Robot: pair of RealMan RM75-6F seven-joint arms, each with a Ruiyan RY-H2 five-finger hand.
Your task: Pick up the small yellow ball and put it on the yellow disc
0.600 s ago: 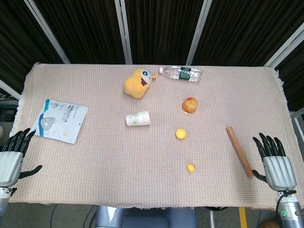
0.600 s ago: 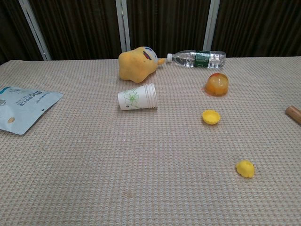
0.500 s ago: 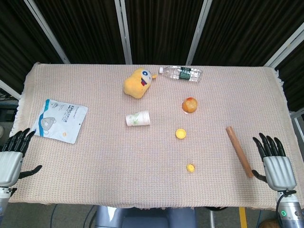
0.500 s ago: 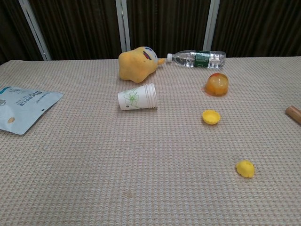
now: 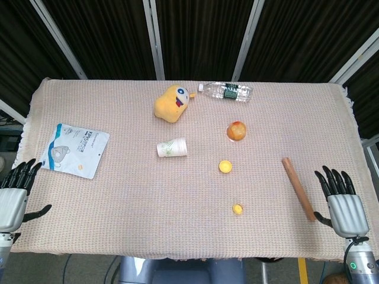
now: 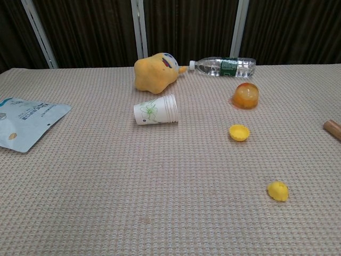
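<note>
White and blue flat pouch [image 5: 75, 150]: blue printed lettering, too small to read.
Clear plastic bottle [image 6: 224, 66]: dark green label, its text is not legible.
White paper cup [image 6: 155, 110]: green leaf drawing, no words.

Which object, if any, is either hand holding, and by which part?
Nothing is held. The left hand and right hand are open at the table's near corners; the small yellow ball lies untouched.

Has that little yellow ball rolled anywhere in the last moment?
No. The small yellow ball sits in the same spot, just as far from the yellow disc and the wooden stick as before.
</note>
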